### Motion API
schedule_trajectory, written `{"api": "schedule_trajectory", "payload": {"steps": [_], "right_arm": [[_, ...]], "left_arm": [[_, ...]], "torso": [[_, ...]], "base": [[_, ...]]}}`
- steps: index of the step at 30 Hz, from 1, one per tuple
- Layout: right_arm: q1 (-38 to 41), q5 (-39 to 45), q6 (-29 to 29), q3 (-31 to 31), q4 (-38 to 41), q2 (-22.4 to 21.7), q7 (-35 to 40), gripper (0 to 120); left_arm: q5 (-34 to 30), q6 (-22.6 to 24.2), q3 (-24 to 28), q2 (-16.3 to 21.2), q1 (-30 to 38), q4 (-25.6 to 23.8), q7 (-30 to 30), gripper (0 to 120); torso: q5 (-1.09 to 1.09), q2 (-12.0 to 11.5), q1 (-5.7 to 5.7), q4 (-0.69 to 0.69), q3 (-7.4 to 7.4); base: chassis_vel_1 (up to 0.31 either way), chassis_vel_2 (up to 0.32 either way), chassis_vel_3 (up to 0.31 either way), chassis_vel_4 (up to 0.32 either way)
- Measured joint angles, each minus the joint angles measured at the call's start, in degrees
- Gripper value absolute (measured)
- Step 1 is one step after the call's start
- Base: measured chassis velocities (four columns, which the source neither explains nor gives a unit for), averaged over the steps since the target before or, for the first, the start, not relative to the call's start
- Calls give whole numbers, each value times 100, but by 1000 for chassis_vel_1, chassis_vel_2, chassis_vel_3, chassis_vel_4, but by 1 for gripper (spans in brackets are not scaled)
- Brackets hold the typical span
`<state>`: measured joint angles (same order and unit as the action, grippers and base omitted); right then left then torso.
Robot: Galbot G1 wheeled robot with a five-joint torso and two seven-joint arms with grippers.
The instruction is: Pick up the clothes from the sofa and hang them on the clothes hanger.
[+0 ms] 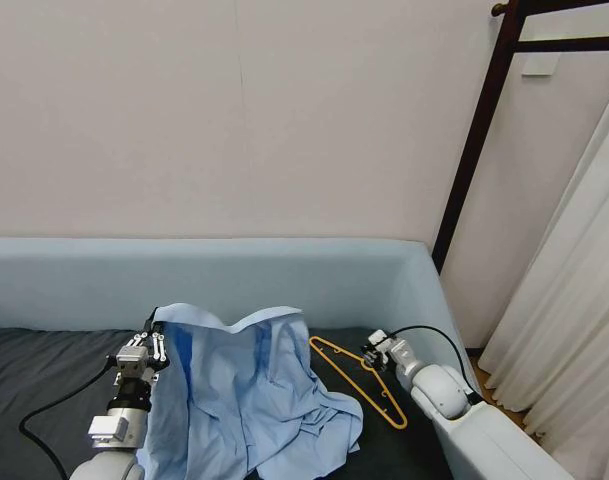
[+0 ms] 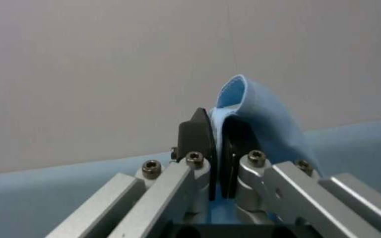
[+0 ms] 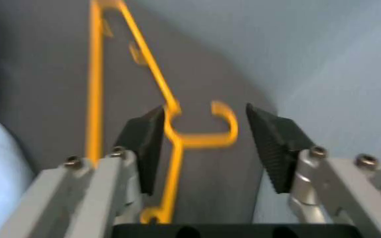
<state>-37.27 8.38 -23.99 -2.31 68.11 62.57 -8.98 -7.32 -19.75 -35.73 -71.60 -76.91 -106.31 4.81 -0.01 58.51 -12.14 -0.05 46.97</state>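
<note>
- Garment: the light-blue woven cotton-type shirt [image 1: 244, 390] is soft and limp and appears light. It has no stiffness of its own, so it will sag, fold and swing from any single hold.
- Location: one upper edge of the shirt is raised above the seat. The remainder drapes down in loose folds and bunches on the dark-grey fabric seat cushion [image 1: 44, 360] of the pale-blue upholstered sofa [image 1: 234, 270].
- Left gripper [image 2: 217, 144]: the black rubber-faced fingers [image 2: 194, 136] are clenched on a hemmed edge of the shirt. A small loop of fabric stands up past the fingertips. The hem is thicker than the single layer and less likely to slip out.
- Hanger: the thin orange clothes hanger [image 3: 204, 140] is rigid, smooth and light. It lies flat on the seat cushion just beside the shirt and will probably slide if nudged. The neck below the hook is the suitable hold point.
- Right gripper [image 3: 205, 129]: the ridged black pads [image 3: 144, 144] are spread apart and straddle the hook and neck. They grasp nothing.
- Dark wooden garment stand [image 1: 474, 150]: it rises beyond the sofa's right end, well apart from both items.
</note>
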Motion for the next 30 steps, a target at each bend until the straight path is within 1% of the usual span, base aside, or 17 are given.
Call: {"api": "schedule_trajectory", "payload": {"steps": [1,3,4,5,7,9,10,14,16,17,18,20,21,24,25,27,30], "right_arm": [[0,0,0,0,0,0,0,55],[144,-398,325,101,-835,218,-312,65],[144,-398,325,101,-835,218,-312,65],[229,-618,490,164,-1277,351,-412,70],[306,-787,588,232,-1696,507,-449,77],[322,-828,601,252,-1791,549,-452,83],[322,-828,601,252,-1791,549,-452,83],[360,-938,651,356,-2109,701,-470,98],[361,-937,657,365,-2131,714,-471,98],[361,-885,684,395,-2192,753,-470,92],[361,-876,687,397,-2196,757,-470,92],[346,-648,758,444,-2261,830,-437,79],[346,-648,758,444,-2261,830,-437,79],[351,-289,804,500,-2338,923,-325,65],[365,-126,733,508,-2344,936,-301,59],[369,-21,635,512,-2334,938,-293,56],[363,222,288,536,-2279,941,-316,43]], "left_arm": [[0,0,0,0,0,0,0,1],[53,-4,13,-36,-27,-24,-5,1],[53,-4,13,-36,-27,-24,-5,1],[74,-11,15,-54,-41,-38,-6,1],[89,-23,15,-73,-59,-60,-5,1],[92,-27,14,-76,-62,-66,-5,1],[92,-27,14,-76,-62,-66,-5,1],[104,-37,4,-88,-74,-106,-1,1],[105,-37,2,-88,-74,-113,-1,1],[105,-39,-4,-89,-75,-127,2,1],[105,-40,-5,-89,-75,-130,3,1],[105,-49,-18,-88,-76,-143,21,1],[105,-49,-18,-88,-76,-143,21,1],[105,-58,-23,-79,-74,-147,44,1],[104,-62,-23,-73,-71,-147,55,1],[104,-79,-25,-66,-71,-147,66,1],[84,-129,-39,-28,-69,-147,105,1]], "torso": [[0,0,0,0,0],[1,0,0,0,0],[1,0,0,0,0],[1,0,0,-1,0],[0,0,0,-1,0],[1,0,0,-1,0],[1,0,0,-1,0],[1,0,0,0,0],[1,0,0,0,0],[0,0,0,-1,0],[0,0,0,-1,0],[0,0,0,-2,0],[0,0,0,-2,0],[0,0,0,0,0],[0,0,0,-1,0],[0,0,0,0,0],[0,0,0,0,-1]], "base": [[0,0,0,0],[0,0,0,0],[0,0,0,0],[0,0,0,0],[0,0,0,0],[0,0,0,0],[0,0,0,0],[0,0,0,0],[0,0,0,0],[0,0,0,0],[0,0,0,0],[0,0,0,0],[0,0,0,0],[0,0,0,0],[0,0,0,0],[0,0,0,0],[0,0,0,0]]}}
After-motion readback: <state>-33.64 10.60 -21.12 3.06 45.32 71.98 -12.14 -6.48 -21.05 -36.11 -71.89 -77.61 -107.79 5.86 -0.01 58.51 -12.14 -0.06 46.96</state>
